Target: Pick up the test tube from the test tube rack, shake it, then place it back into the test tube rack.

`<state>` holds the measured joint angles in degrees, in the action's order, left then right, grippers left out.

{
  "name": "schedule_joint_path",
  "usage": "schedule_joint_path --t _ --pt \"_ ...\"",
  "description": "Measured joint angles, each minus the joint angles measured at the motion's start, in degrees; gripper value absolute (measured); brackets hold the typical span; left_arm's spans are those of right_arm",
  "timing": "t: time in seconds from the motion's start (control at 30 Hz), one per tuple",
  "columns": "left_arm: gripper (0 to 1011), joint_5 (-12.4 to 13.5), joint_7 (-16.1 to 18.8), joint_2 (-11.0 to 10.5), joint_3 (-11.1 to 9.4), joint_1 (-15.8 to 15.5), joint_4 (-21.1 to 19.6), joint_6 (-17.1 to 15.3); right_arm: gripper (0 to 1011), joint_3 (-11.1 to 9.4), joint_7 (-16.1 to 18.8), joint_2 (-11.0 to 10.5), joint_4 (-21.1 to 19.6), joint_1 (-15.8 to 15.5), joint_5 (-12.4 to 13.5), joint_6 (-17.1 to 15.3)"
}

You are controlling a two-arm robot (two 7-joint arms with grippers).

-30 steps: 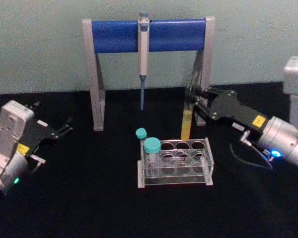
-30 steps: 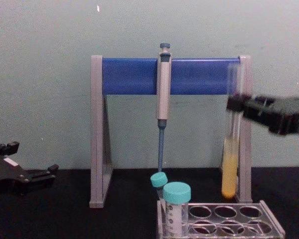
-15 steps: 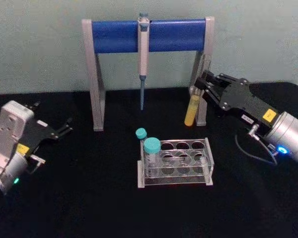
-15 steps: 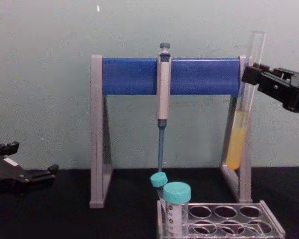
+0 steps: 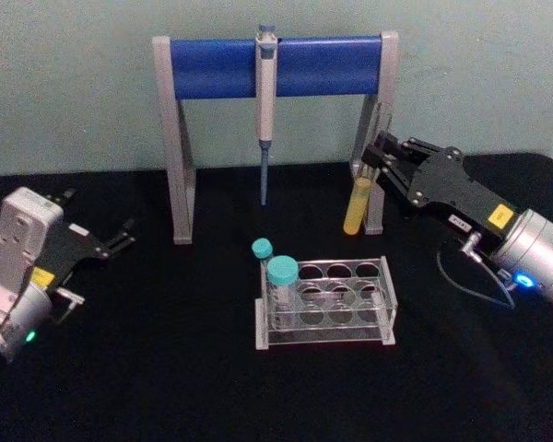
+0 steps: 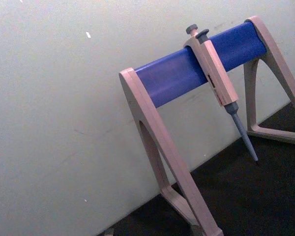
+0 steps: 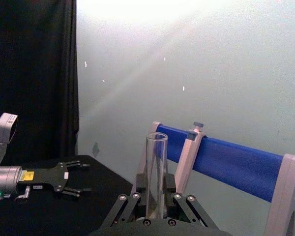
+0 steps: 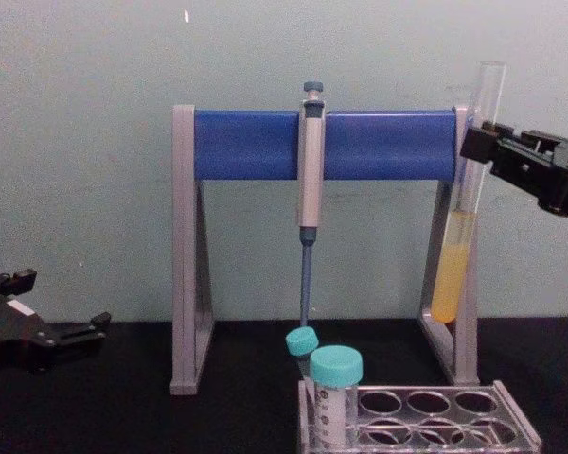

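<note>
Slim clear glass test tube (image 8: 466, 194) with yellow liquid, clamped in my right gripper (image 8: 473, 144), raised behind the clear plastic rack (image 5: 324, 336); left gripper (image 7: 83, 177) parked, fingers apart

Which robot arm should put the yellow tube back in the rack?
The right. The right gripper holds the test tube up behind the test tube rack. The left gripper sits far to the left, open and empty.

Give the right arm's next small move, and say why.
Probably a short shake, kept off the stand leg: the right claw is shut on the test tube, which hangs nearly upright, clear of the test tube rack, close beside that leg. The left claw sits parked.
</note>
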<state>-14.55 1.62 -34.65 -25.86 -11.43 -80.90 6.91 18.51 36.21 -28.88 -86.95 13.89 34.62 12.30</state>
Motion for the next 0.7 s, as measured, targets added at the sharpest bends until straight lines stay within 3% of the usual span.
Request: schedule_joint_path --t 0.27,0.43,0.53,0.7 --pt "1001 0.00 0.00 0.00 0.00 0.00 0.00 0.00 218 0.20 1.23 0.09 0.05 0.17 0.27 0.23" --pt "1001 0.00 0.00 0.00 0.00 0.00 0.00 0.00 220 0.71 4.20 -0.94 0.05 0.63 2.51 -1.11" --pt "1001 0.00 0.00 0.00 0.00 0.00 0.00 0.00 220 1.30 7.53 -2.70 -0.13 1.26 4.92 -2.99" --pt "1001 0.00 0.00 0.00 0.00 0.00 0.01 0.00 220 1.92 11.08 -5.65 -0.99 1.60 6.84 -4.97"
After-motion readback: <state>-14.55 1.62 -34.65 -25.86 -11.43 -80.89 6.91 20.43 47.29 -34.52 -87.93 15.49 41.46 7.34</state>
